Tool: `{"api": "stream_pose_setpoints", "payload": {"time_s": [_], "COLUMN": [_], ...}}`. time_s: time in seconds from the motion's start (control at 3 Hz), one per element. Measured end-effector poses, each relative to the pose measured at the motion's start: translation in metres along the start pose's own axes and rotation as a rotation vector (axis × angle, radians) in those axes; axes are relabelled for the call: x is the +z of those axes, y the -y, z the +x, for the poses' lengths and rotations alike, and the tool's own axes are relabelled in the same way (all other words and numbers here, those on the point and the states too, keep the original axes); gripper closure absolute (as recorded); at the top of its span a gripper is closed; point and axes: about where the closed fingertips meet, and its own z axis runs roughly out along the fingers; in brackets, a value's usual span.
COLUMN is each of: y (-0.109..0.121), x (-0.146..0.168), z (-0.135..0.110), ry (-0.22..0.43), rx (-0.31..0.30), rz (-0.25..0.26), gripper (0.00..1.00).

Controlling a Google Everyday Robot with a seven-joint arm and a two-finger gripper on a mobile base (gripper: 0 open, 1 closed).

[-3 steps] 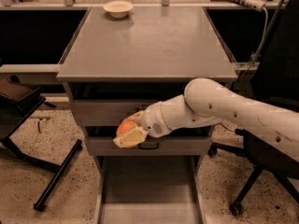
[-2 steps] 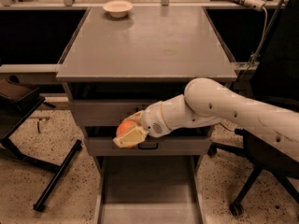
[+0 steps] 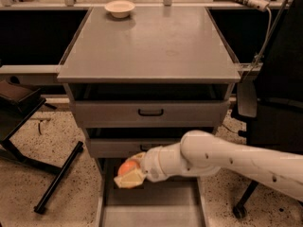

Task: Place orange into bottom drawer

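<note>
The orange [image 3: 126, 167] is a small round fruit held in my gripper [image 3: 129, 172], which is shut on it. My white arm [image 3: 227, 160] reaches in from the right, low in front of the cabinet. The gripper and orange hang over the back left part of the bottom drawer [image 3: 151, 207], a wide flat grey tray pulled out at floor level. The orange is above the tray, not resting on it.
Two grey-fronted drawers with black handles [image 3: 150, 111] sit above, under the grey cabinet top [image 3: 151, 46]. A shallow white bowl [image 3: 120, 8] stands at the top's far left. A black stand leg [image 3: 57, 178] lies on the floor at left; a chair base [image 3: 239, 207] at right.
The gripper with the orange has moved down from the middle drawer's front to just above the bottom drawer tray. The arm has dropped lower with it.
</note>
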Motion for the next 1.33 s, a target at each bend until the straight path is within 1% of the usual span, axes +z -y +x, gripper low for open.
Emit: {"api": "stream_pose_setpoints", "payload": {"time_s": [0.33,0.67,1.0,1.33], "y": [-0.034,-0.034,-0.013,0.056], "x": [0.069,0.069,0.09,0.115], "z": [0.129,0.129,0.138,0.142], "ry": [-0.08,-0.08,-0.028,0.097], "rx": [0.167,0.167,0.169,0.154], "rz": [-0.01,-0.01,0.03,0.182], "gripper": [1.0,1.0,1.0,1.0]}}
